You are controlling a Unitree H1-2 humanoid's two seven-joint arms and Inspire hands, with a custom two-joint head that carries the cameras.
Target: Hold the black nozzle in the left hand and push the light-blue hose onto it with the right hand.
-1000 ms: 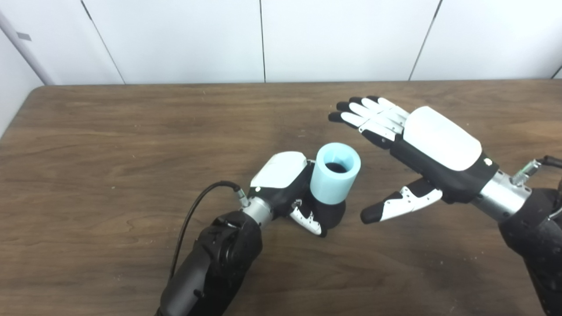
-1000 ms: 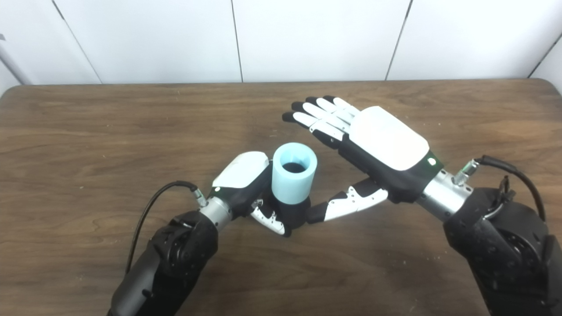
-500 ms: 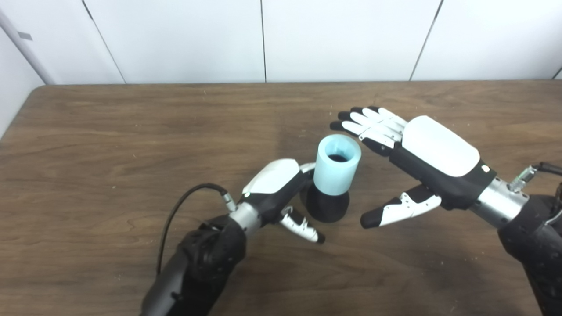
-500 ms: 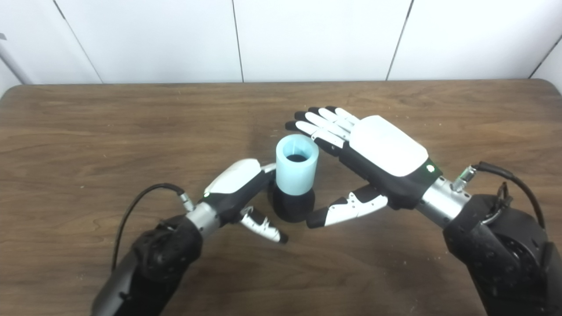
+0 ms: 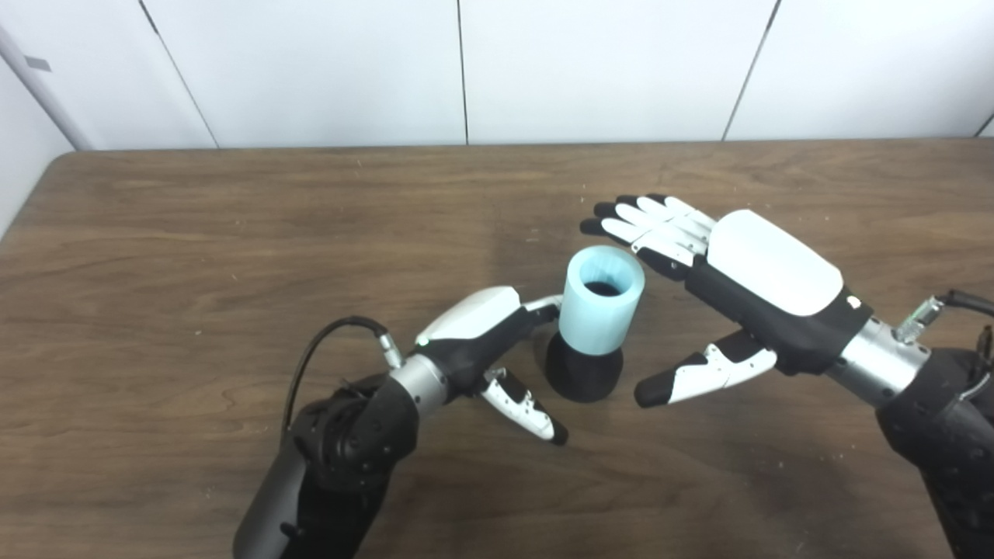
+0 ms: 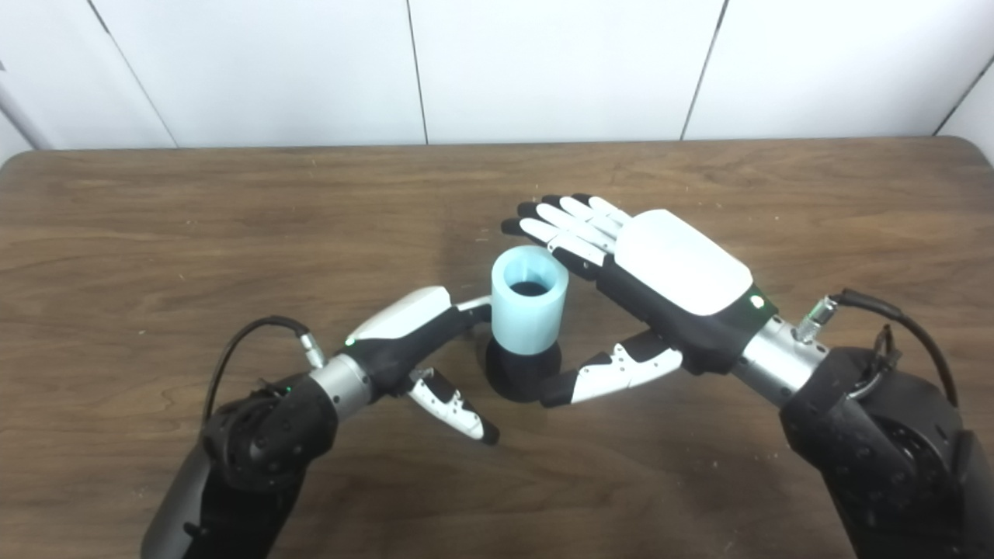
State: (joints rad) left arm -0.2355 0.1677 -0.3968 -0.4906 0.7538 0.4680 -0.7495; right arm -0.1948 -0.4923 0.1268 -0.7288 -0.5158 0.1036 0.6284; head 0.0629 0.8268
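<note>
At table centre: light-blue hose (image 5: 601, 302) upright, seated on black nozzle (image 5: 582, 375), standing free.
L robot hand (image 5: 488, 341): spread, empty, just left of nozzle; fingertips near hose.
R robot hand (image 5: 726, 279): spread, empty, close on right.
Table (image 5: 194, 233): brown wood.

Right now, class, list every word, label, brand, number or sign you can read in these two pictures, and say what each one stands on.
There are none to read.
Blue hose: plain, no print.
Black nozzle: plain, no marking.
Left hand and right hand: plain white shells, no lettering; only a small green light shows on each in the right eye view.
Table and wall panels: no text. A small grey tag on the wall, far left, is too small to read.
</note>
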